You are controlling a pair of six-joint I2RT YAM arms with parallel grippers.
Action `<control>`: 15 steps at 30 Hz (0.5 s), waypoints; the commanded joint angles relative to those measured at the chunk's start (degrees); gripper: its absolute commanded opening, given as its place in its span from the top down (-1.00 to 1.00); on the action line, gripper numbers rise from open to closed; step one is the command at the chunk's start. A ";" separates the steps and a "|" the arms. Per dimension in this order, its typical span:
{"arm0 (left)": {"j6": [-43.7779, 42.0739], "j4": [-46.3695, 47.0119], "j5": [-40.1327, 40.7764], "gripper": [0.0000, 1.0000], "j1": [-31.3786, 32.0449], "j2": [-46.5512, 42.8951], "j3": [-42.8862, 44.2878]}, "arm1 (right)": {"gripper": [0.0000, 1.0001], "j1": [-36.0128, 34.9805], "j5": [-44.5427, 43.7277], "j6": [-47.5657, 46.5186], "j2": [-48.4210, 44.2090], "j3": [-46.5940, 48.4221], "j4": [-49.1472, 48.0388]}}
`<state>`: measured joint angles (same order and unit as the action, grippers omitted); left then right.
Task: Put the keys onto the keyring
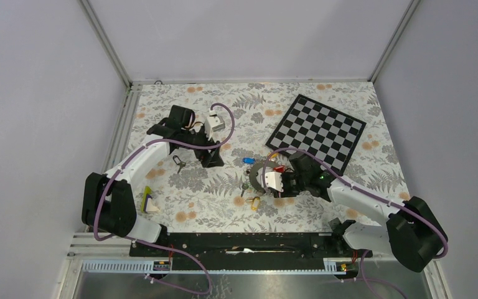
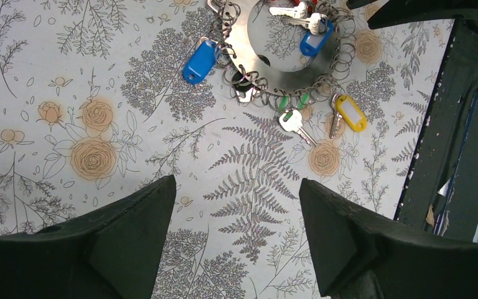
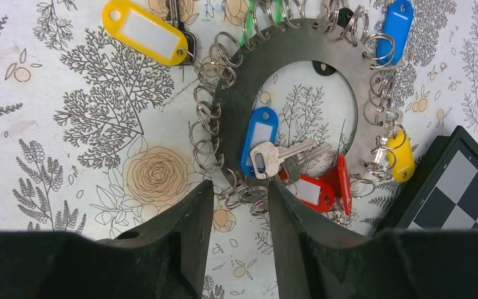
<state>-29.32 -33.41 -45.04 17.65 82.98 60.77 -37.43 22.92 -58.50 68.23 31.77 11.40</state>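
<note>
Steel split rings (image 3: pixel 208 134) at the right edge of the keyring (image 3: pixel 236 81) sit inside the half-spread right pincer (image 3: pixel 239 185); best close gently on one. Left pincer (image 2: pixel 236 180) hangs spread wide, leftward.

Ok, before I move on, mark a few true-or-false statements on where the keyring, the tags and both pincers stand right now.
1. The left pincer is open with nothing between its fingers. True.
2. The keyring lies on the chequered board. False: it lies on the floral cloth, beside the board.
3. A blue tag and a silver key lie inside the keyring's open centre. True.
4. The right pincer holds a key. False: its fingers stand apart by the keyring's rim, with no key between them.
</note>
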 commanded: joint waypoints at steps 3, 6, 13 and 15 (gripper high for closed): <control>-0.86 0.26 -2.44 -0.61 -0.77 -1.86 1.65 | 0.11 -2.68 -1.38 -0.58 -0.03 2.13 1.39; -0.87 0.04 -2.43 -0.61 -0.99 -1.86 1.80 | 0.12 -3.35 -1.44 -0.67 1.02 2.07 1.29; -1.10 0.02 -2.54 -0.61 -1.30 -1.81 1.89 | 0.13 -4.86 -1.96 -0.57 2.84 0.90 0.19; -1.13 0.01 -2.53 -0.61 -1.37 -1.64 1.80 | 0.13 -5.24 -2.09 -0.40 3.24 0.60 -0.47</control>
<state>-29.52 -34.00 -45.28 16.73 82.98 60.77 -41.60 21.65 -58.50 70.70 31.97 11.70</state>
